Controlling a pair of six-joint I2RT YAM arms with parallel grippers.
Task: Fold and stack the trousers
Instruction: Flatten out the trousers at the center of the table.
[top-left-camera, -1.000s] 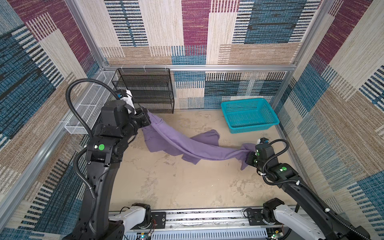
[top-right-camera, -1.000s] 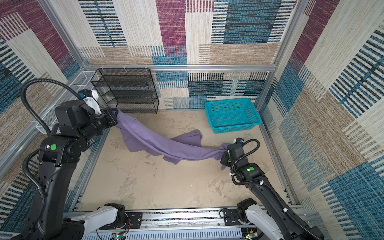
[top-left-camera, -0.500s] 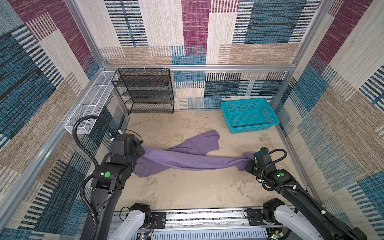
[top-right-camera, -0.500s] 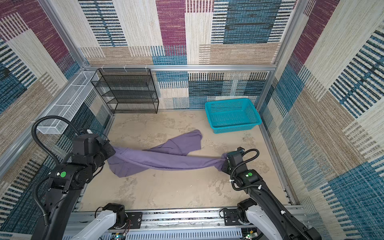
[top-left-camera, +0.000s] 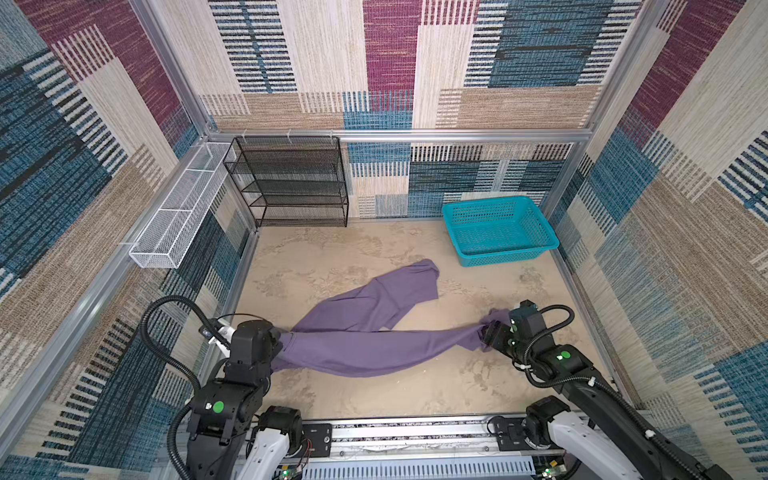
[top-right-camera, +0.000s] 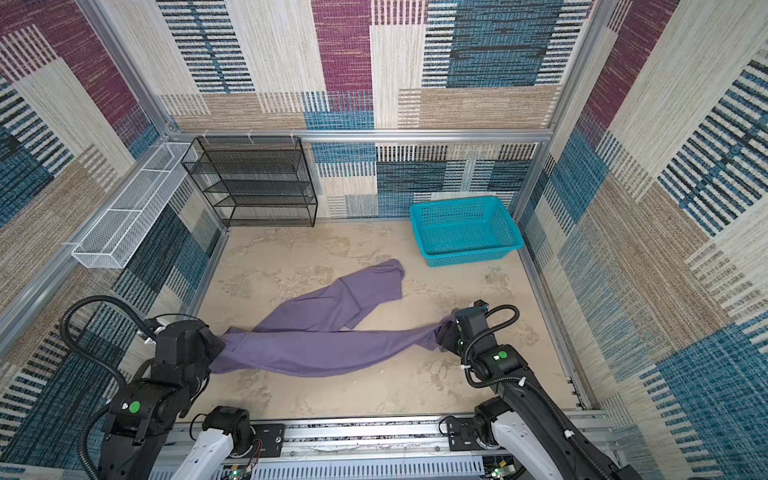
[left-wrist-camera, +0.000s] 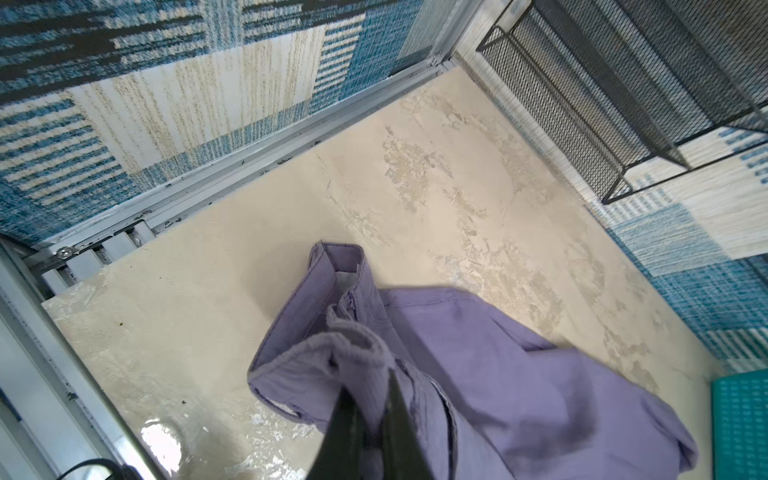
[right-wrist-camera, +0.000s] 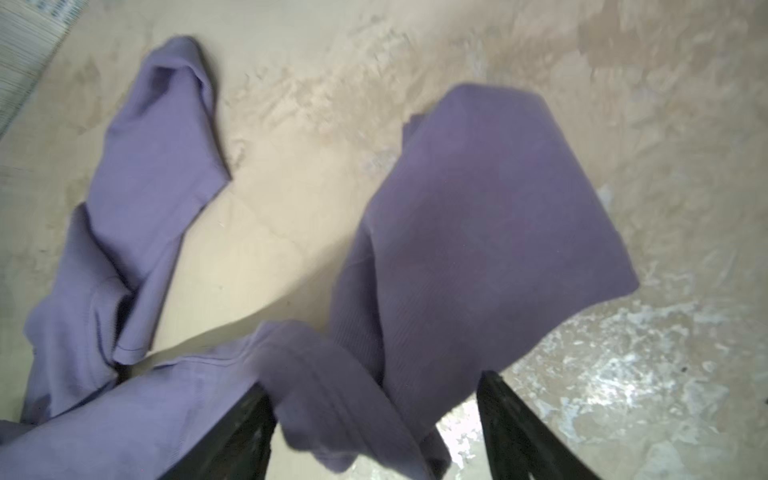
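The lavender-grey trousers (top-left-camera: 365, 345) (top-right-camera: 316, 349) are stretched across the front of the table. One leg runs left to right between the two arms, and the other angles back toward the basket. My left gripper (top-left-camera: 278, 340) (top-right-camera: 216, 345) is well above the table at the front left. In the left wrist view this gripper (left-wrist-camera: 365, 374) is shut on a bunched fold of the waistband (left-wrist-camera: 353, 345). My right gripper (top-left-camera: 488, 334) (top-right-camera: 444, 332) is at the leg's hem on the right. In the right wrist view that gripper (right-wrist-camera: 376, 386) is open, with the hem cloth (right-wrist-camera: 478, 208) lying loose between the spread fingers.
A teal plastic basket (top-left-camera: 503, 255) stands at the back right. A black mesh shelf (top-left-camera: 291, 183) stands against the back wall. A white wire tray (top-left-camera: 178, 212) hangs on the left wall. The metal rail (top-left-camera: 407, 432) with the arm bases borders the table's front.
The left arm has come down from beside the shelf to the front left, lowering the held end of the trousers. The right gripper has gone from shut on the hem to open.
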